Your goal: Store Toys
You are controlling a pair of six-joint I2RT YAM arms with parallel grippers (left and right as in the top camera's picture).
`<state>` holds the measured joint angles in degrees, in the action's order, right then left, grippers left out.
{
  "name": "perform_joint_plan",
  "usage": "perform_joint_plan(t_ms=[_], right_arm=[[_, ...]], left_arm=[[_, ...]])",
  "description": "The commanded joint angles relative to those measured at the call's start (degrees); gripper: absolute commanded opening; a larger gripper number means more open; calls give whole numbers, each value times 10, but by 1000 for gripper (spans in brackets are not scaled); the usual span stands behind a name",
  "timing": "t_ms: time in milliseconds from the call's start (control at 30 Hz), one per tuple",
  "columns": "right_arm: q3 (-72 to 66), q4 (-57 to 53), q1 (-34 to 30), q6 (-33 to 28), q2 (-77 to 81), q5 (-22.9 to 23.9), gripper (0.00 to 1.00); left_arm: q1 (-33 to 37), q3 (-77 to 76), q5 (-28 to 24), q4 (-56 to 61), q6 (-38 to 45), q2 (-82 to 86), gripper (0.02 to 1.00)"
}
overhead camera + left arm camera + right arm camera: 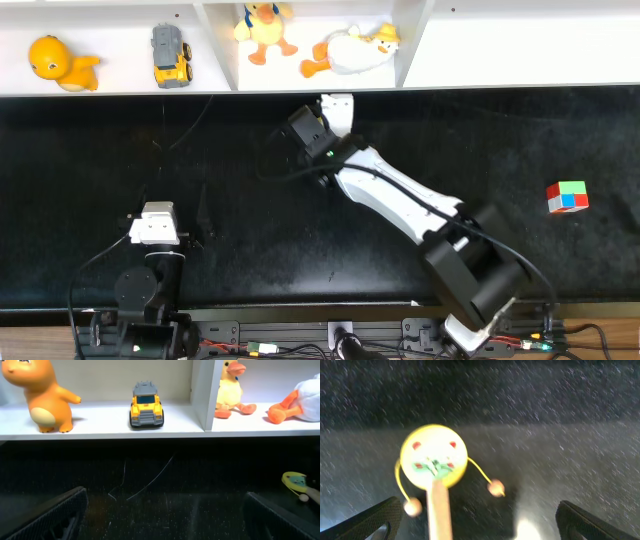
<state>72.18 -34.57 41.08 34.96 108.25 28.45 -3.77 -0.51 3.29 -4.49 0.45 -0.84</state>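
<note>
A small rattle drum (434,463) with a yellow rim, a wooden handle and two beads on strings lies flat on the black mat. My right gripper (480,522) hovers over it, open, with the drum between and ahead of its fingers, not touching. In the top view the right gripper (312,140) is at the mat's far middle, just in front of the white shelf (420,78). The drum's head (295,481) also shows at the edge of the left wrist view. My left gripper (165,515) stands open and empty near the front left (158,224).
The shelf holds an orange figure (60,62), a yellow toy truck (171,55), a yellow duck plush (264,28) and a white duck plush (352,50). A colourful cube (567,197) sits on the mat at the far right.
</note>
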Motion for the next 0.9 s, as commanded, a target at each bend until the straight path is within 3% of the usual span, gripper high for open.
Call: perform_joint_plan(t_ms=[33, 200, 567, 700, 767, 900], right_arm=[[35, 1, 10, 9, 29, 1, 996], [39, -3, 16, 9, 50, -55, 996], [39, -24, 24, 9, 70, -68, 1000], [39, -25, 24, 9, 70, -69, 717], [39, -25, 24, 9, 70, -71, 503], [39, -25, 24, 9, 69, -76, 224]], left_arm=[[-1, 1, 7, -1, 11, 7, 998], [-1, 1, 7, -1, 11, 7, 998], [-1, 1, 7, -1, 11, 7, 998], [-1, 1, 7, -1, 11, 7, 998], [-1, 1, 7, -1, 11, 7, 998], [-1, 1, 7, -1, 11, 7, 998]])
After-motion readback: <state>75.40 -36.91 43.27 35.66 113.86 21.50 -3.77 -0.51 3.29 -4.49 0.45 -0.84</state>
